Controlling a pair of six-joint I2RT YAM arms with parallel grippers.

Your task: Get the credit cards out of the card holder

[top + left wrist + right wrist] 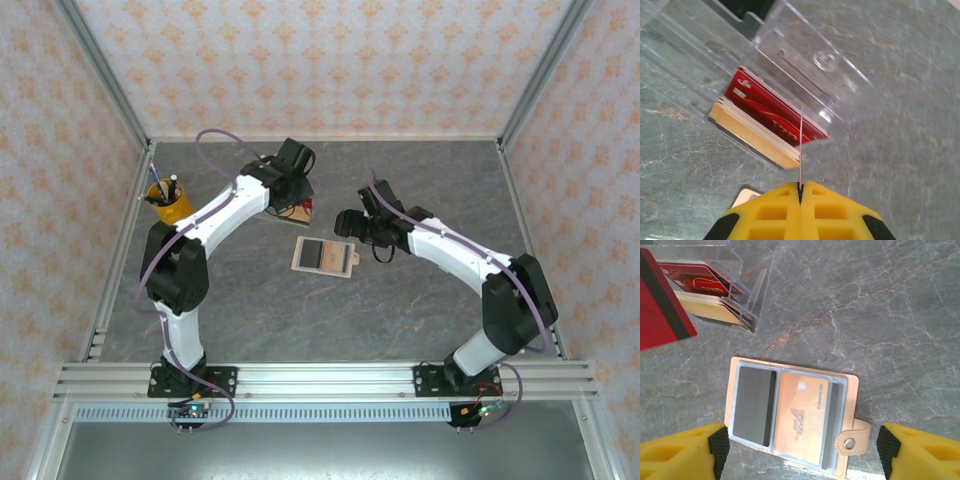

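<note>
Two cards (pixel 800 417) show in the open card holder (pixel 777 410), lying flat near the tabletop (pixel 420 300) centre. The right hand (pixel 802 447) hovers over it, released, fingers wide. The left hand (pixel 801 189) is clenched on a thin card (pixel 801 145) above the clear tray (pixel 805 60).

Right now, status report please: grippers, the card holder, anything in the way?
Left gripper shut on red card, by clear tray. Right gripper open above card holder. Holder open flat, cards inside. No obstruction seen.
</note>
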